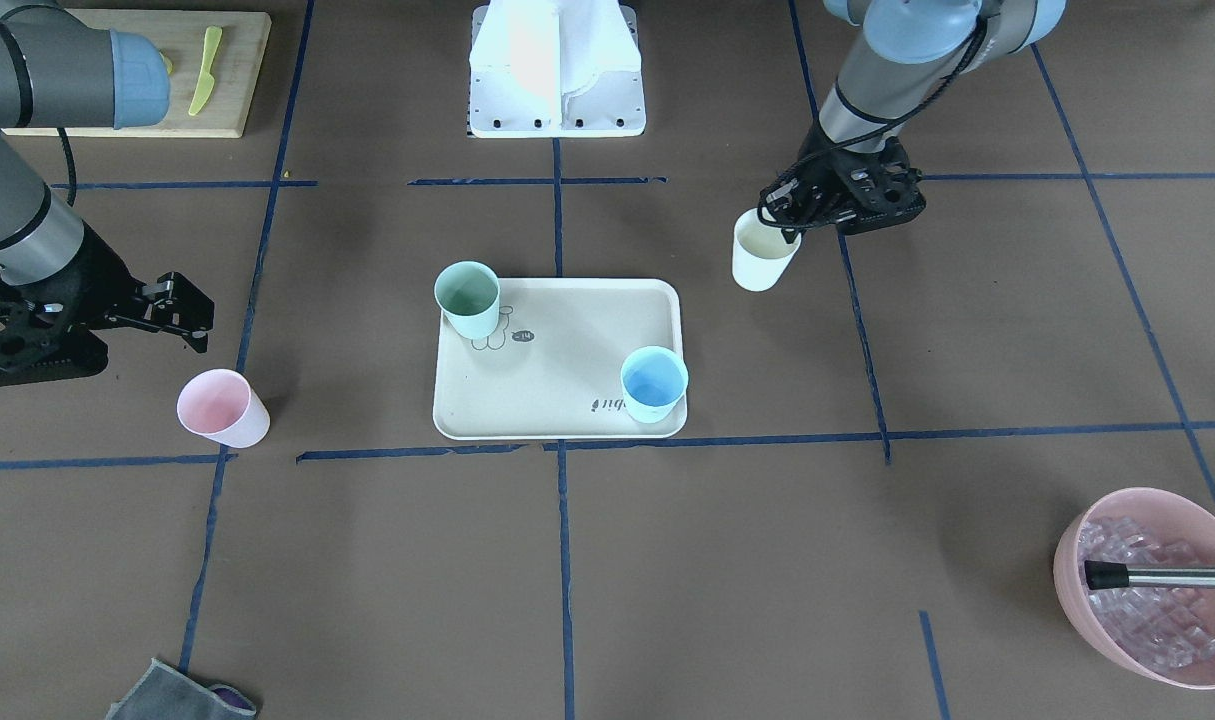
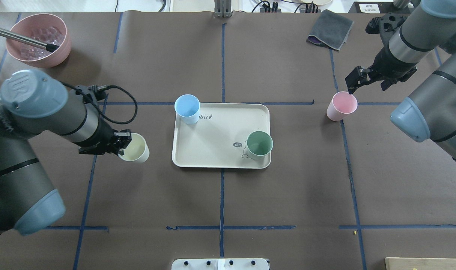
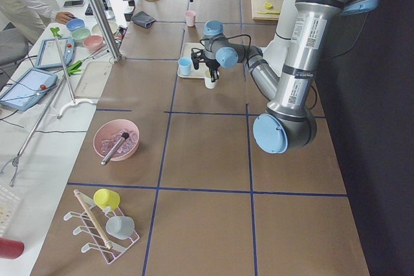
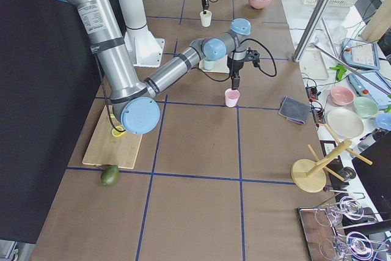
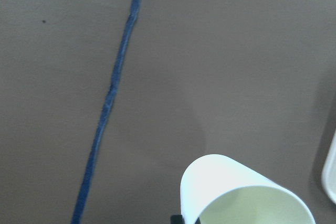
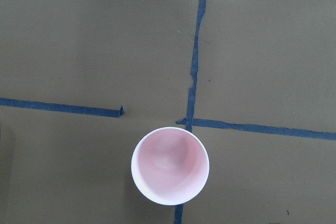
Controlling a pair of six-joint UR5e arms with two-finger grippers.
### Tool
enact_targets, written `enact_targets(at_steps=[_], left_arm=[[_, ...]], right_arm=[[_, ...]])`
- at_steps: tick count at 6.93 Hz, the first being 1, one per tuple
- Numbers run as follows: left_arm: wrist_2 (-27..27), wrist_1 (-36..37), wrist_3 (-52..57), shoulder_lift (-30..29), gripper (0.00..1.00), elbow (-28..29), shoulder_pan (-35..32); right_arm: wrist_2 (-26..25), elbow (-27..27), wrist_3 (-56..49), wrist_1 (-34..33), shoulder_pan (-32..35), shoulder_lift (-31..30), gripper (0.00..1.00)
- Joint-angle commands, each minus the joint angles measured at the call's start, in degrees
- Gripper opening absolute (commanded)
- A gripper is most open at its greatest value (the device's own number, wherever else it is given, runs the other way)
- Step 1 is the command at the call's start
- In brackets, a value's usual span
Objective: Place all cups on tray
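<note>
So two of the four were already done here: the green cup point(image 2: 259, 144) sat in one corner of the tray point(image 2: 216, 138), right by the little bear drawing, and the blue cup point(image 2: 187, 108) stood in the diagonally opposite corner next to the script lettering, both upright and inside the rim. The other two were off the tray, one on each side. The cream cup point(image 2: 134, 152) was just beside the tray's short edge on the robot's left, not touching it, and the left gripper point(image 2: 124, 144) had its fingers pinched onto the cup's rim on the side facing away from the tray. From the left wrist view the cup looked tipped a bit and you could see into its mouth, but honestly I couldn't tell if its base was on the table or hanging just above it. Over on the robot's right, the pink cup point(image 2: 341, 106) stood upright on the brown table, well apart from the tray, right where two blue tape lines cross. The right gripper point(image 2: 363, 80) hung just above and beside it with the jaws spread wide and nothing between them, not touching the cup; its wrist camera looked straight down into the pink cup. Random extras: a pink bowl of ice cubes point(image 2: 38, 39) in the far left corner, and a grey cloth point(image 2: 331, 33) folded up at the far right.
</note>
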Motion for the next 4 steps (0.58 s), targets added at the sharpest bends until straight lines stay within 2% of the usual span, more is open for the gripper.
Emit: enact_targets(at_steps=[1,4], left_arm=[[0.08,1.40,-3.45,-10.38,0.00,8.34,-0.08],[-0.01,0.97,-4.15,-15.41,0.00,14.42,0.70]], right_arm=[[-0.07,-0.13,0.00,0.00,0.00,-0.06,1.00],[-0.07,-0.04,0.00,0.00,0.00,0.03,1.00]])
